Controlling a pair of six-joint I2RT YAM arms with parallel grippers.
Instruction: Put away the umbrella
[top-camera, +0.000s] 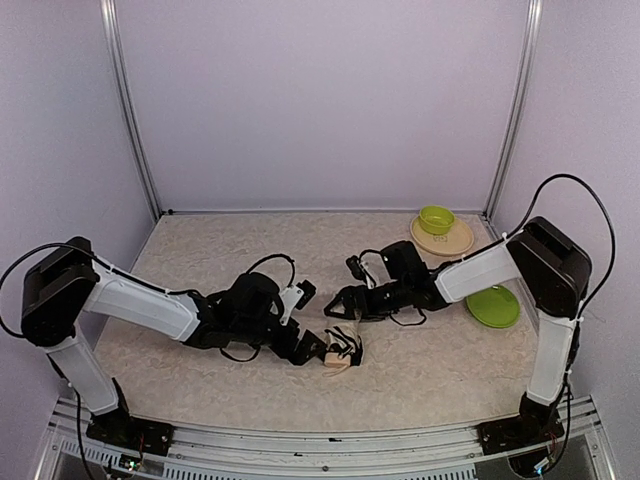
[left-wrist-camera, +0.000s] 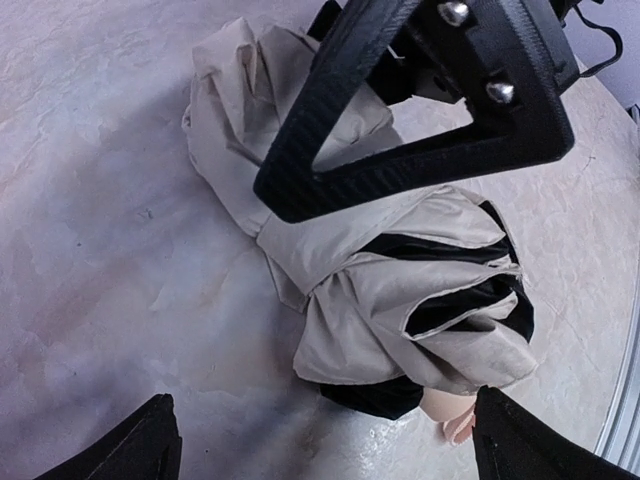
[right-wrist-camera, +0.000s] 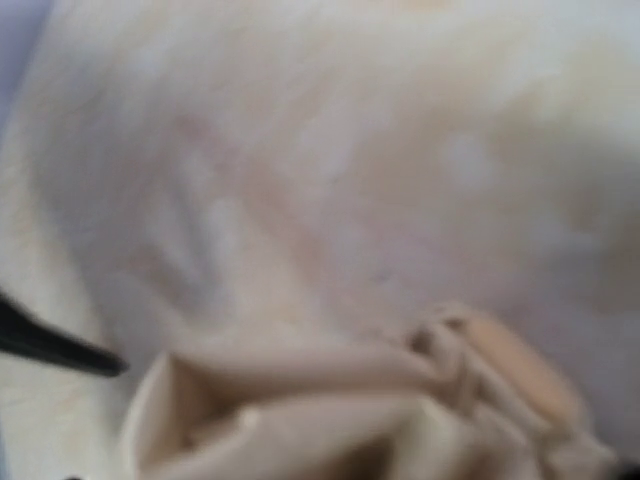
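Umbrella, folded cream fabric with black lining, lies on the beige speckled table in the top view, at 6 o'clock from centre. The left gripper is at its 9 o'clock and the right gripper at its 12.

Left wrist view: its long axis runs from 10 to 5 o'clock, with the small beige handle pointing to 5. The left fingers are spread wide, gripping nothing.

Right wrist view, blurred: cream fabric at 6 o'clock, black fingertip out at 9, released.

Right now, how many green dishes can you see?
2. A green bowl sits on the tan plate at the back right; a green plate lies nearer, beside the right arm. Arms may hide more.
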